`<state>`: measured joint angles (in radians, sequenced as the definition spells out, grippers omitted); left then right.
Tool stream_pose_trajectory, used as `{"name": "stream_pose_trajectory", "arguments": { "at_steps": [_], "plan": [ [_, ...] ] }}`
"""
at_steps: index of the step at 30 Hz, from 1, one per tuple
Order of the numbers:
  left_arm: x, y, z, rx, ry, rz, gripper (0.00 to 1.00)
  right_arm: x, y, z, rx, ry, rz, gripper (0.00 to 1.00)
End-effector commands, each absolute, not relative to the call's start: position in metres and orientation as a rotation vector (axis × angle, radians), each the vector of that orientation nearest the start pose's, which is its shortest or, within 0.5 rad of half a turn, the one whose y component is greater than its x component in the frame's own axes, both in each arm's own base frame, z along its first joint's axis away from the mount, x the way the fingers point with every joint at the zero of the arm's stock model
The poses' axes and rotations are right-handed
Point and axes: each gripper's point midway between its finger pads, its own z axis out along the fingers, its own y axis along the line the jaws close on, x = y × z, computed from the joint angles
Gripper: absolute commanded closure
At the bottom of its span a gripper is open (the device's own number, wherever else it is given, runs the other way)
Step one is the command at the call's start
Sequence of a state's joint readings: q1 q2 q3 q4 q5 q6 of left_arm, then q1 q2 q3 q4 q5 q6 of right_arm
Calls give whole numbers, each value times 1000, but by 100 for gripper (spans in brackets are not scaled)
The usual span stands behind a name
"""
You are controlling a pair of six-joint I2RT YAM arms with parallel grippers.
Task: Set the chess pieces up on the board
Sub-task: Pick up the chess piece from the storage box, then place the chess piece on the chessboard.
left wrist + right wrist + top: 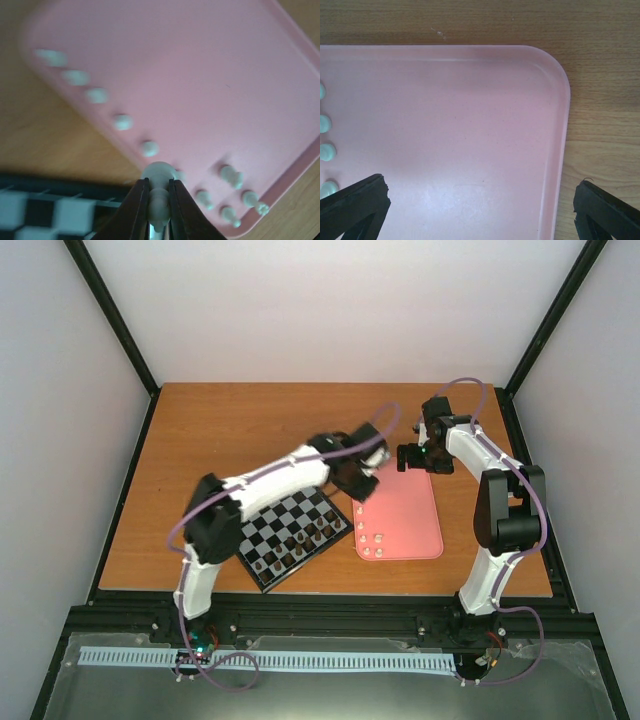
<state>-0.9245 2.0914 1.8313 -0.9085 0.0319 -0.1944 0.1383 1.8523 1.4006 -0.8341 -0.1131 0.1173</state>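
left gripper (159, 189): clamped on one cream chess piece (159, 172); fingers pinch its stem, round head pokes out just past the tips; piece sits dead centre between the jaws.
location: at the left edge of the pink tray (200, 75), the edge facing the board (300, 515); top view puts the gripper over the far half of that edge; the piece hangs well clear of the tray.
other cream pieces: row of five (122, 121) along the same tray edge, running away from the fingertips, nearest one just beside the held head; far ones blurred; loose cluster (230, 175) of about five near the tray's near-left corner, apart from the gripper, some lying tilted.
board: on the desk (230, 430) left of the tray, turned at an angle, one corner nearly at the tray's left edge; left arm spans across its far side; dark pieces (290, 545) in two rows along its near edge; no cream piece can be made out on it.
right gripper (480, 187): jaws spread wide, nothing between them; it hangs over the tray's far-right corner, bare pink below; a few of the row pieces show at the left edge of its view, well away from either finger (355, 205).
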Motion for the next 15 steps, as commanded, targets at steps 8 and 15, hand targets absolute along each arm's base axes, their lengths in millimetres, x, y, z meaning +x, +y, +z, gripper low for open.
{"name": "stream_pose_trajectory", "arguments": {
  "at_steps": [8,15],
  "plan": [
    [346,-163,184,147,2708,-147,99,410,83,81,-77,2855,249,0],
    [328,-84,157,-184,2762,-128,99,409,83,76,-81,2867,247,0]
  ]
}}
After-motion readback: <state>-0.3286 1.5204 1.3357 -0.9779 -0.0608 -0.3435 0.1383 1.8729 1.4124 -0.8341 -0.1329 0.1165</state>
